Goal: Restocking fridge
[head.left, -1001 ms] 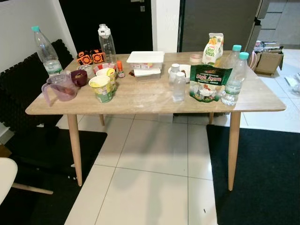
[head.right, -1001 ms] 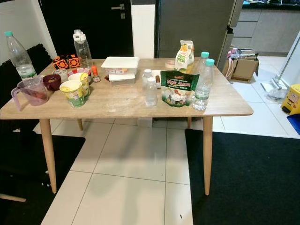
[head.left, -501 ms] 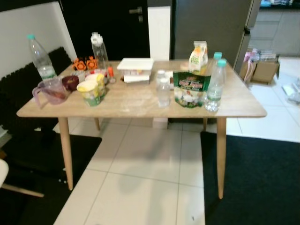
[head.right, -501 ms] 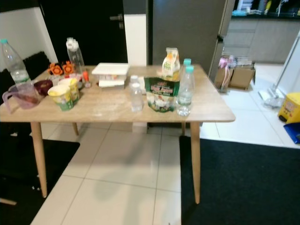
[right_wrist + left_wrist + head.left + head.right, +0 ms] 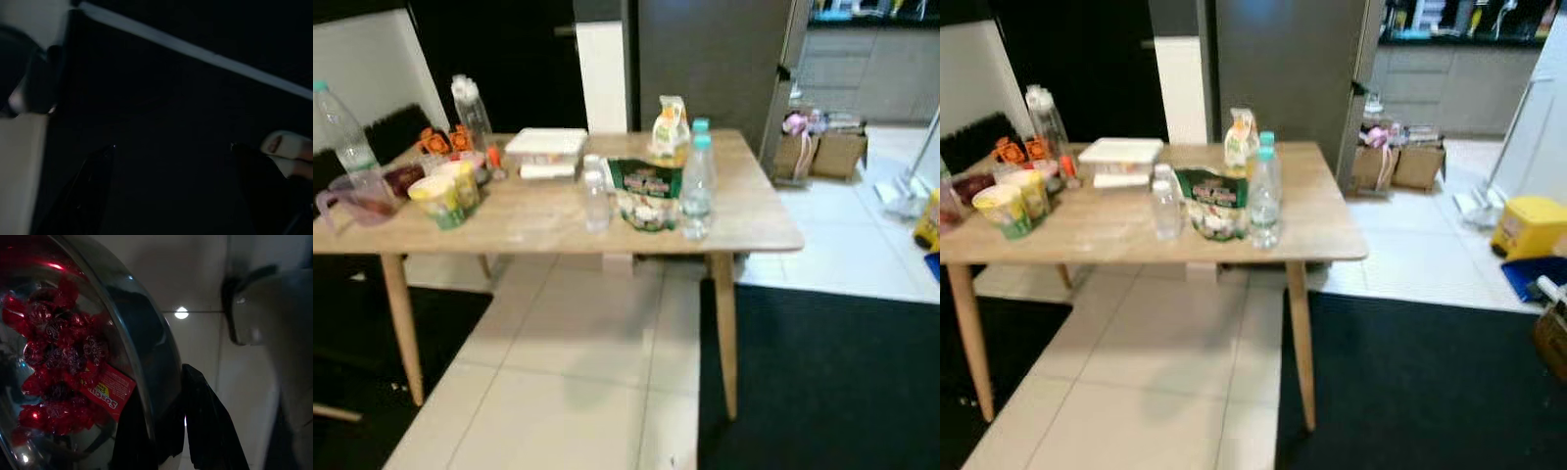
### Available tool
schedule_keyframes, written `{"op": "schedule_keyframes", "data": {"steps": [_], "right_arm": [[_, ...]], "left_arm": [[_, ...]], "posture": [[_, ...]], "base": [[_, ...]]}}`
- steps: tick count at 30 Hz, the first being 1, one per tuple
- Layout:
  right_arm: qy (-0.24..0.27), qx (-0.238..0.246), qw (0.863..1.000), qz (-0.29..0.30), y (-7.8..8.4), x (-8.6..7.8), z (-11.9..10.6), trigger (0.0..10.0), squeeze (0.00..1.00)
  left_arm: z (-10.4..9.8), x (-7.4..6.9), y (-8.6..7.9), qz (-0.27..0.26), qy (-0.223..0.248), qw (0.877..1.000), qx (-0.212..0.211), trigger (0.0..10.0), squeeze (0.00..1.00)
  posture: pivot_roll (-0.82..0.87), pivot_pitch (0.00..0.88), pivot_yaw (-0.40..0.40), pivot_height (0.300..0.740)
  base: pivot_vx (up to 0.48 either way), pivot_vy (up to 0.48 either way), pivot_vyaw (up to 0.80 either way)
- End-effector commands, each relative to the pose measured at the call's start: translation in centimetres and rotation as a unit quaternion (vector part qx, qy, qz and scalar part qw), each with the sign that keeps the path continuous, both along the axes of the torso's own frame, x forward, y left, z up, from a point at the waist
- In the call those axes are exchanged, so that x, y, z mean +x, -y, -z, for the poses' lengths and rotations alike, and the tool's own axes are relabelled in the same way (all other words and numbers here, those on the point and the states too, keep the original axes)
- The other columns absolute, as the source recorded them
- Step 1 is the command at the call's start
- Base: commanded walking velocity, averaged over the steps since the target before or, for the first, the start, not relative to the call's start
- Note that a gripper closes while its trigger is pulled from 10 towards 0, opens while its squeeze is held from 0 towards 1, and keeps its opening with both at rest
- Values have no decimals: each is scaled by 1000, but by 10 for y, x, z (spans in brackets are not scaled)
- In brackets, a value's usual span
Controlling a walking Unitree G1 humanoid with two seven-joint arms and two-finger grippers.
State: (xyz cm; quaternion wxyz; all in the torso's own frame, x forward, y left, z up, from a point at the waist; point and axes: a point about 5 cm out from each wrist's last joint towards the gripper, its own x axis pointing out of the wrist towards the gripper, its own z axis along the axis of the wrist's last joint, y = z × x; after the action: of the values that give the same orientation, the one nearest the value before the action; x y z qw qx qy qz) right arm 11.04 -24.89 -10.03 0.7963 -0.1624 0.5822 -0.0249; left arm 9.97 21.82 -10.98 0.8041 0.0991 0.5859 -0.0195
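A wooden table (image 5: 749,227) holds a juice carton (image 5: 671,122), two water bottles with teal caps (image 5: 696,186), a green food packet (image 5: 646,194), a small clear bottle (image 5: 596,196), a white lidded box (image 5: 546,147) and yellow cup noodles (image 5: 438,201). Behind it stands the tall grey fridge (image 5: 705,59), door closed. In the left wrist view my left gripper (image 5: 164,396) is shut on the rim of a shiny metal bowl (image 5: 73,362) of red wrapped items. My right gripper (image 5: 176,186) is open in a very dark view, with nothing between its fingers.
A purple jug (image 5: 352,196), a large water bottle (image 5: 340,127) and a tall clear bottle (image 5: 470,103) crowd the table's left end. A black rug (image 5: 822,372) covers the floor on the right. Cardboard boxes (image 5: 822,152) and a yellow bin (image 5: 1528,225) sit beyond.
The whole picture has swung to the right and is a little blurred, so the table now sits further left and more of the kitchen floor shows. Nothing on the table has moved.
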Motion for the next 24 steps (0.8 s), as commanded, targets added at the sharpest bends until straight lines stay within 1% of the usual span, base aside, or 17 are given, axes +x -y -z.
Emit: {"op": "schedule_keyframes", "data": {"steps": [1, 11, 12, 16, 18, 24], "right_arm": [[-11, -2, 1000, -1, 1, -7, 2, 10000, 0], [-12, -5, 1000, -1, 3, -7, 1, 10000, 0], [-12, -7, 1000, -2, 5, -8, 1, 10000, 0], [-18, -14, 1000, -8, 9, -10, 0, 10000, 0], [-13, -20, 1000, -6, 15, -8, -2, 10000, 0], [-10, -23, 1000, -7, 18, -5, -4, 10000, 0]], "left_arm": [[-2, 6, 0, 11, 10, 1000, 4, 10000, 0], [0, 4, 4, 17, 6, 1000, 0, 10000, 0], [0, 3, 4, 21, 5, 1000, -1, 10000, 0], [0, 2, 4, 25, 3, 1000, 0, 10000, 0], [1, -1, 5, 21, 0, 1000, -1, 10000, 0], [2, -4, 6, 12, -2, 1000, -4, 10000, 0]], "posture": [[-87, 0, 34, 740], [-89, 0, 32, 740], [-94, 0, 19, 740], [-101, 0, 15, 740], [-101, 0, 12, 740], [-97, 0, 20, 740]], "base": [[0, -480, 0], [0, -480, 0], [0, -480, 0], [0, -480, 0], [0, -480, 0], [0, -480, 0]]}}
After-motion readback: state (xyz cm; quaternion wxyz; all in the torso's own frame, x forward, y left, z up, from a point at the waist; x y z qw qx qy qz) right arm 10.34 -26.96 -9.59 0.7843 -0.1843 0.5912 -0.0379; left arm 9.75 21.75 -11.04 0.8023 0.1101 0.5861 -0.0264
